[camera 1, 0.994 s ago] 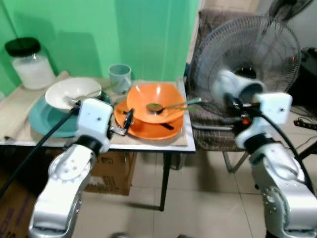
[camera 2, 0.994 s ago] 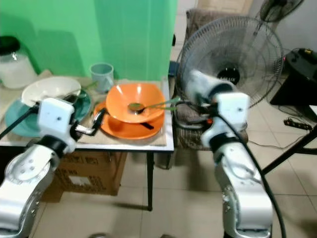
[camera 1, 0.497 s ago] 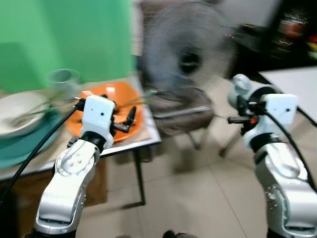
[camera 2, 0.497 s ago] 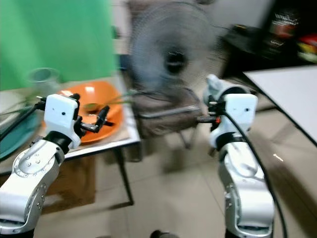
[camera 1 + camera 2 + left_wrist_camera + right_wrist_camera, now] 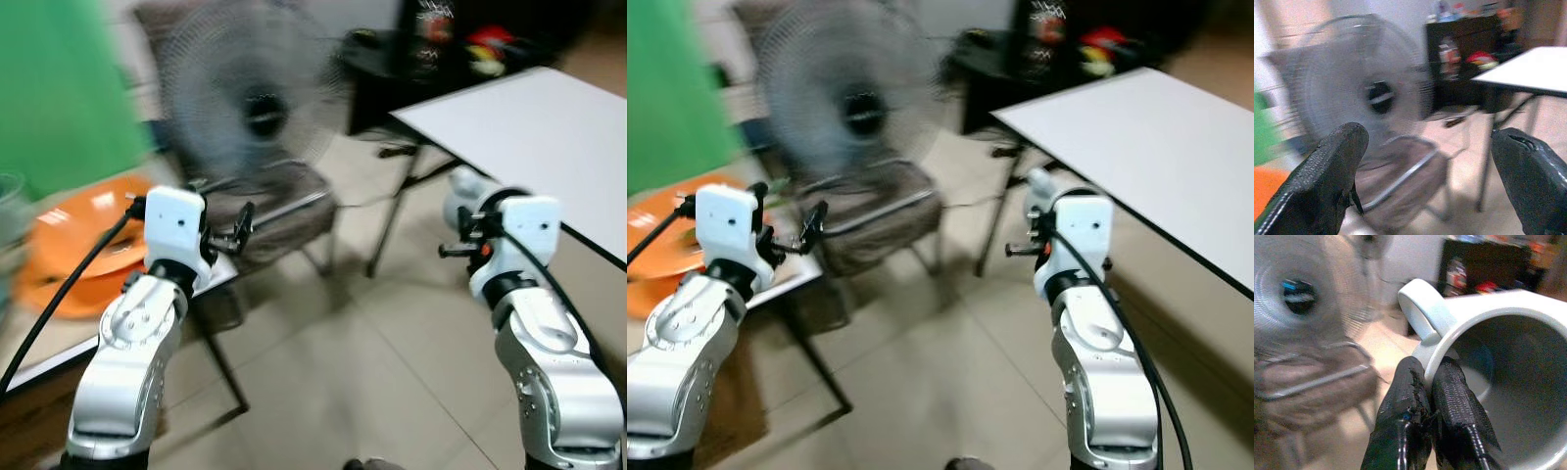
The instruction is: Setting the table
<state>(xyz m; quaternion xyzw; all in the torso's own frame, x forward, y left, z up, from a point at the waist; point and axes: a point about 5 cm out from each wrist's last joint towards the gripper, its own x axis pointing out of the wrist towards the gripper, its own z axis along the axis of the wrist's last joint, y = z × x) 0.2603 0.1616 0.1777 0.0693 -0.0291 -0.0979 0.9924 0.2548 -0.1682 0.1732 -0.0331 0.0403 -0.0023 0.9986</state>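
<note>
While orange dishes (image 5: pixel 73 250) wait on the small counter (image 5: pixel 59 343) at left, the left pincer (image 5: pixel 235 227) hangs spread and empty before a fan (image 5: pixel 253 103). Right pincer (image 5: pixel 1431 396) pinches a white mug's (image 5: pixel 1488 382) rim, a grip plain from the wrist. Delivery to the bare white counter (image 5: pixel 529 127) seemingly remains.

Two silver jointed arms with boxy white wrists — black cables trailing, textured black gripper fingers (image 5: pixel 1327 181).
</note>
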